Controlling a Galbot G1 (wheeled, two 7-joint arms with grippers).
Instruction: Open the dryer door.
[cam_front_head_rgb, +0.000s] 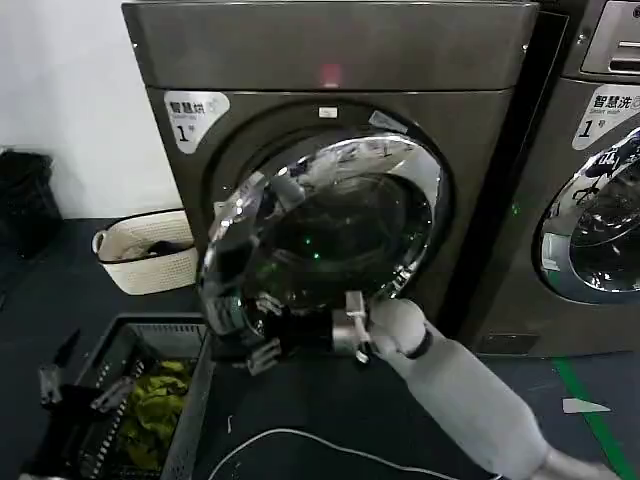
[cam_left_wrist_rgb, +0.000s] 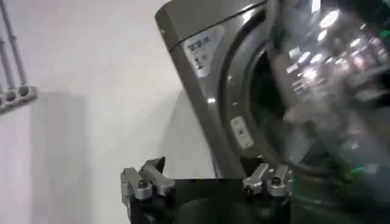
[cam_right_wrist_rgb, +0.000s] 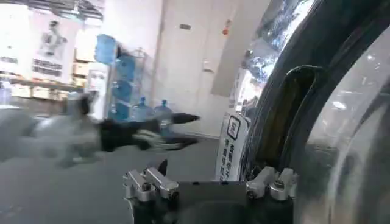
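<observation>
Dark grey flooring runs under the dryer (cam_front_head_rgb: 330, 120) in the head view, with a white wall beside it. A woven cream basket (cam_front_head_rgb: 148, 250) sits on the floor by the dryer's lower corner, a black crate (cam_front_head_rgb: 120, 400) with green cloth stands in front of the dryer, and a white cable (cam_front_head_rgb: 300, 440) trails across the floor. A second machine (cam_front_head_rgb: 590, 170) stands right beside the dryer. The dryer door (cam_front_head_rgb: 320, 240) is swung partly out from the dryer's front, chrome rim catching reflections. The right gripper (cam_front_head_rgb: 265, 335) reaches to the door's lower rim on its free edge; its fingers (cam_front_head_rgb: 263, 355) lie against the rim, though whether they clamp it I cannot tell. The left gripper (cam_front_head_rgb: 65, 375) hangs over the crate, well away from the dryer.

From the left wrist, the left gripper (cam_left_wrist_rgb: 207, 182) has its fingers spread and empty, with the dryer front (cam_left_wrist_rgb: 207, 67) and the blurred door (cam_left_wrist_rgb: 329, 91) beyond, against the white wall.

From the right wrist, the right gripper (cam_right_wrist_rgb: 210, 182) sits just beside the door's (cam_right_wrist_rgb: 341, 109) rim and dark handle recess (cam_right_wrist_rgb: 292, 115); the left arm (cam_right_wrist_rgb: 109, 134) shows farther off, with blue water bottles (cam_right_wrist_rgb: 131, 91) in the room behind.
</observation>
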